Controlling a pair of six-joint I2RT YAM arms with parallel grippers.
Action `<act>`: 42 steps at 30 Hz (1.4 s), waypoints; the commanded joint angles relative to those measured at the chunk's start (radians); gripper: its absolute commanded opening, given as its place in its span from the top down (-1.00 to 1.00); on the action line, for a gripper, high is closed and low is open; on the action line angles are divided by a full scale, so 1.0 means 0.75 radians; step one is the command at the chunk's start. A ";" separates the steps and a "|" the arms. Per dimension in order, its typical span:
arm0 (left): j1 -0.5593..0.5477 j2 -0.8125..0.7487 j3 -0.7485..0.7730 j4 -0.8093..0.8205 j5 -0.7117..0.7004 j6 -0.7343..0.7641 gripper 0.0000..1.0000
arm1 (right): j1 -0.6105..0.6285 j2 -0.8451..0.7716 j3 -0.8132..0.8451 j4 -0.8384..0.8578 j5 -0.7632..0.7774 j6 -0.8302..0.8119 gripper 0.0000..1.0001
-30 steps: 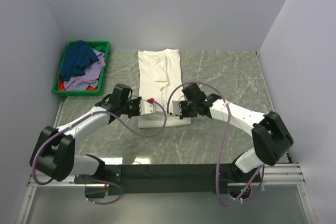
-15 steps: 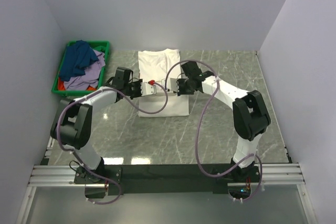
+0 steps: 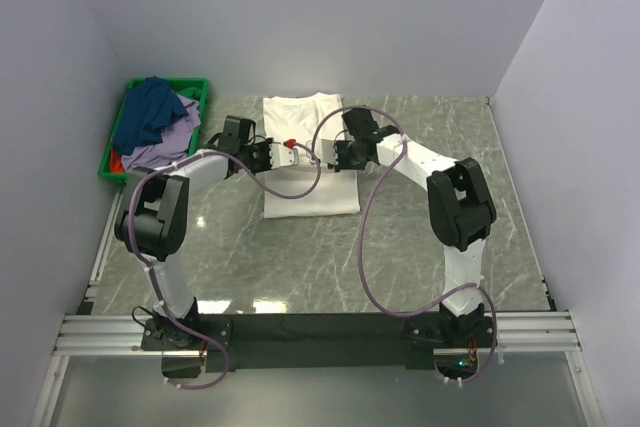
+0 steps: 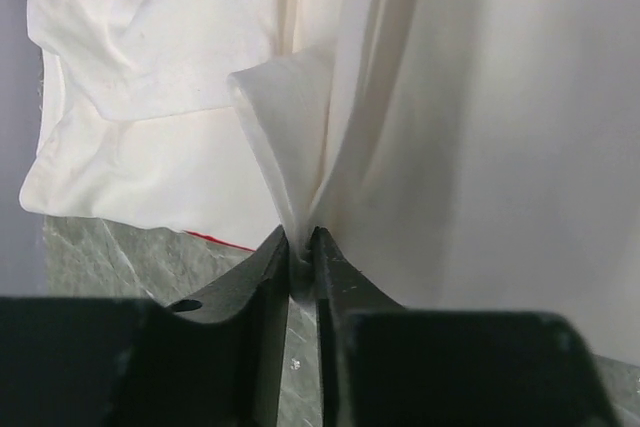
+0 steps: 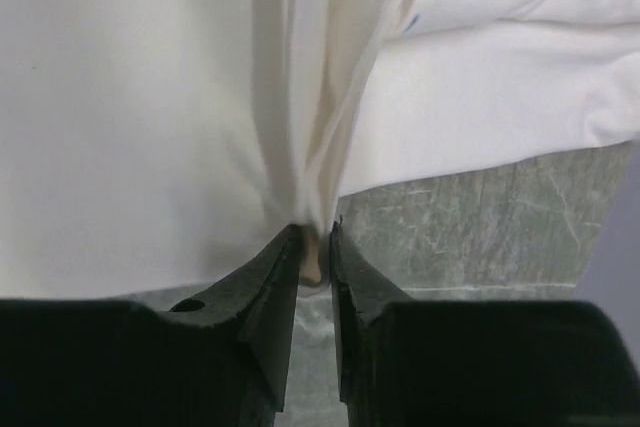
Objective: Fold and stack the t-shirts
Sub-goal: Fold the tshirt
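Starting to open on near edge of white shirt (image 3: 310, 197), one corner each for left gripper (image 4: 300, 242) and right gripper (image 5: 315, 237), raised for folding toward far end.

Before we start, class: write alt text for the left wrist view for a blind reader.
The left arm's two black fingers sit around a bunched fold of a large white cloth t-shirt that fills most of the frame. Grey-green marble table shows at lower left.

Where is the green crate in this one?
In the top view, the green crate sits at the far left of the table, just left of the white t-shirt and the left gripper.
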 commanded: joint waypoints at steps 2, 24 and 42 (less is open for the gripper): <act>0.034 0.007 0.078 -0.037 0.004 -0.018 0.46 | -0.015 -0.008 0.082 0.141 0.049 0.067 0.37; -0.045 -0.459 -0.363 -0.207 0.074 -0.307 0.04 | 0.012 -0.487 -0.464 0.030 -0.054 0.278 0.05; -0.148 -0.371 -0.527 -0.043 -0.051 -0.213 0.06 | 0.141 -0.350 -0.644 0.135 0.014 0.282 0.06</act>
